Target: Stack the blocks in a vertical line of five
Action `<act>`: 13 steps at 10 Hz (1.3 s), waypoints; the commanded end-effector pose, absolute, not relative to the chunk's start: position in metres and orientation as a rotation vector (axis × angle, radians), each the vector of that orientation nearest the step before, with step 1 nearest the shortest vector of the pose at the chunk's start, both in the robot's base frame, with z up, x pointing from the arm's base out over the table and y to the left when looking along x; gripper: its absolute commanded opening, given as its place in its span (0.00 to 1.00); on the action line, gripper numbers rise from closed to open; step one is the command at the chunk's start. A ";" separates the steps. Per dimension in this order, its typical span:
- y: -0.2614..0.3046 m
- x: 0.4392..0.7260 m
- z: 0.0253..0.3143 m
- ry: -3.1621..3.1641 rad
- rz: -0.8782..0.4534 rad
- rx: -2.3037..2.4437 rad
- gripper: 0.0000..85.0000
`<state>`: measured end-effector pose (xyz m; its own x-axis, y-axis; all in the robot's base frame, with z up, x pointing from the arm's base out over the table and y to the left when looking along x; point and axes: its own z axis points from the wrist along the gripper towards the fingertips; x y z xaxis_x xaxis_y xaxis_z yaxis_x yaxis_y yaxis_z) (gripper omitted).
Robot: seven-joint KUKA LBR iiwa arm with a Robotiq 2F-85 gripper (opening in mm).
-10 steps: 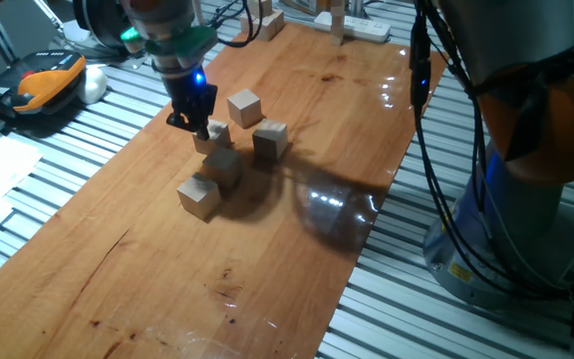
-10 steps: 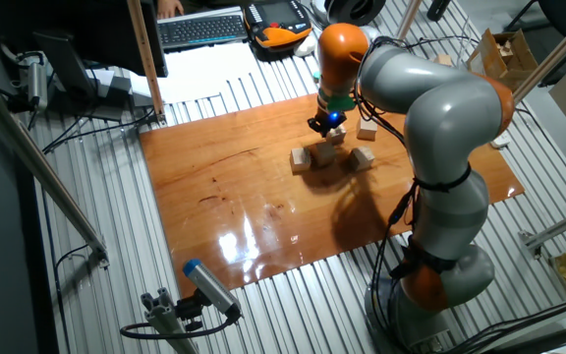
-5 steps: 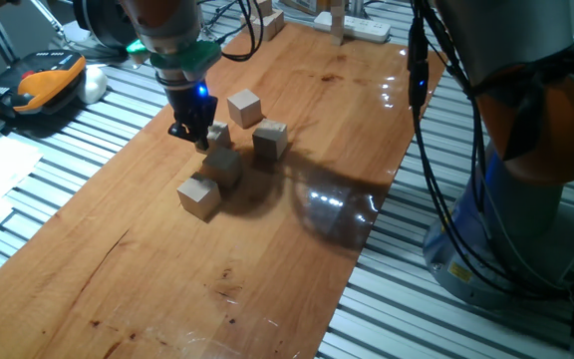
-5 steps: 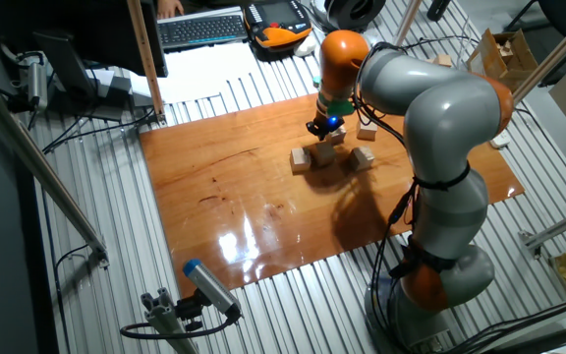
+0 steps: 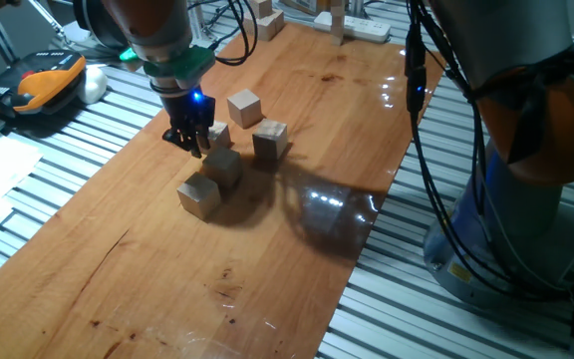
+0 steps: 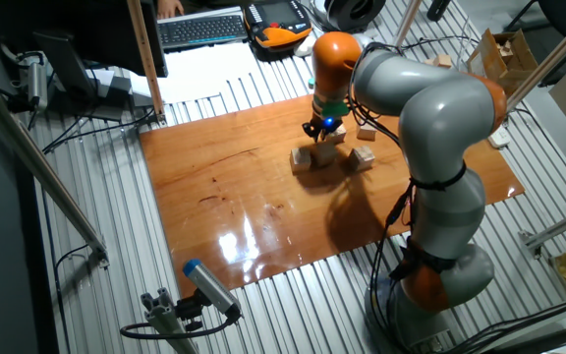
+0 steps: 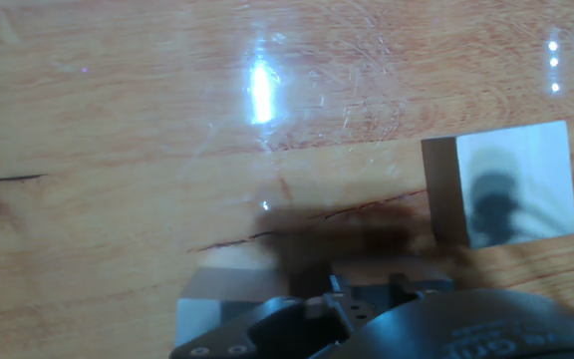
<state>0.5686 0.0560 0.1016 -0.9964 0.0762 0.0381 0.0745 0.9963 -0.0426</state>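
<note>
Tan wooden cubes, five in all, are lying singly on the glossy brown wooden desk [image 5: 297,90]; none is resting on another yet, so the column is not begun. In one fixed view the black two-finger end effector [image 5: 188,140] is hanging low just left of the left cube [image 5: 218,132]. Over the last second it has been moving slightly down, ending beside that cube rather than above it. The far cube [image 5: 245,107] and the right cube [image 5: 270,139] are standing a little apart from it. The middle cube [image 5: 223,164] and the near cube [image 5: 199,196] are sitting close together nearer the camera.

The hand view is showing mostly bare wood, with one cube face [image 7: 501,184] off to the right. That suggests the grasp is not centred on any cube and needs re-aligning. The fingers are slightly apart.
</note>
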 end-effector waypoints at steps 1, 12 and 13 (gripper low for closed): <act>0.056 0.568 0.101 -3.105 0.062 -0.129 0.40; 0.037 0.567 0.090 -3.157 0.050 0.056 0.80; 0.038 0.566 0.091 -3.158 0.058 0.037 0.80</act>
